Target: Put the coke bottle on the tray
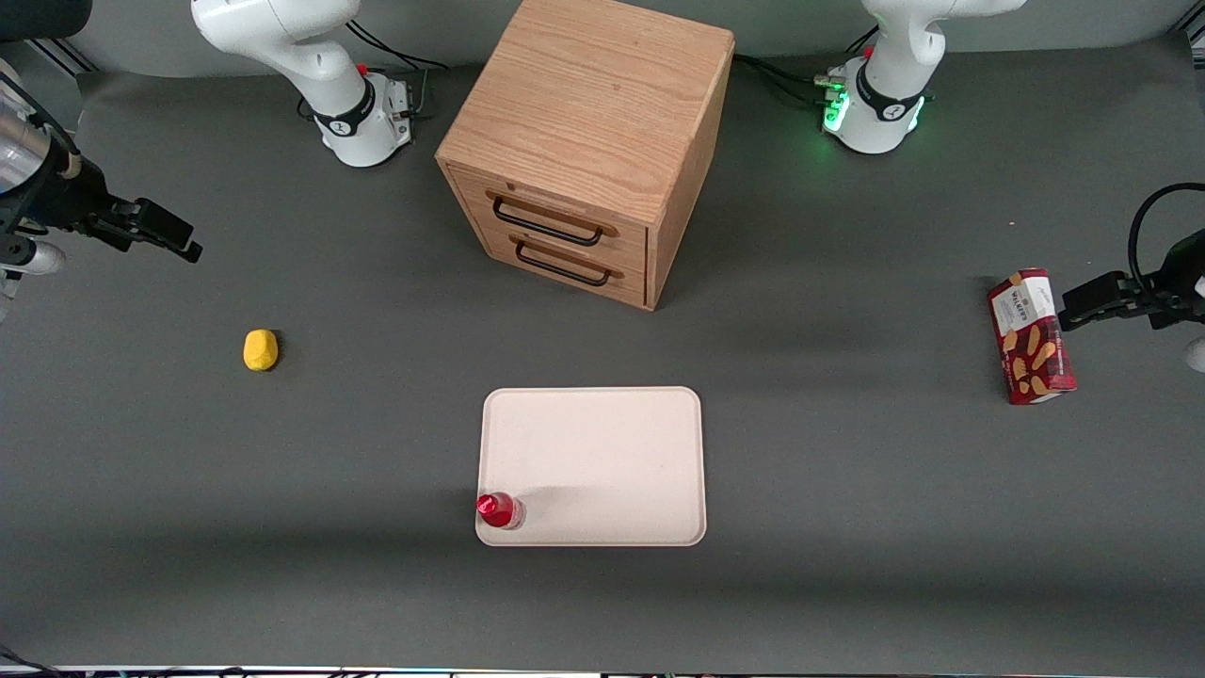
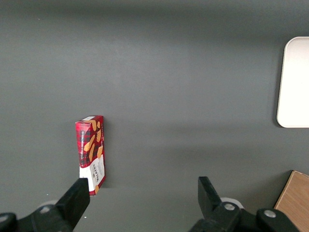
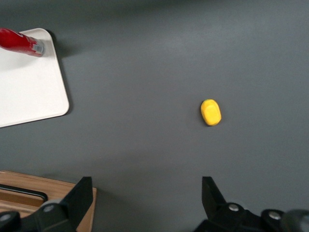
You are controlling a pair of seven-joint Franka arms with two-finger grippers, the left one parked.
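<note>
Front view shows the dark grey desk (image 1: 847, 527) carrying everything, with the wooden cabinet (image 1: 588, 141) as its largest item, 2 drawers with dark handles on its front. In front of the cabinet, nearer the camera, lies the pale pinkish-beige tray (image 1: 612, 452), flat on the desk. The red snack box (image 1: 1031, 337) lies well apart from the cabinet, toward the parked arm's end of the desk. The end effector (image 1: 165, 234) hangs above the desk toward the working arm's end, well apart from the cabinet, its 2 fingers spread and holding nothing; the right wrist view shows both fingers (image 3: 79, 195) wide apart over bare desk. The yellow lemon-like lump (image 1: 261, 349) sits on the desk nearer the camera than the end effector. The coke bottle (image 1: 499, 510) stands upright on the tray, in the tray's corner nearest the camera on the working arm's side, farthest from the cabinet.
</note>
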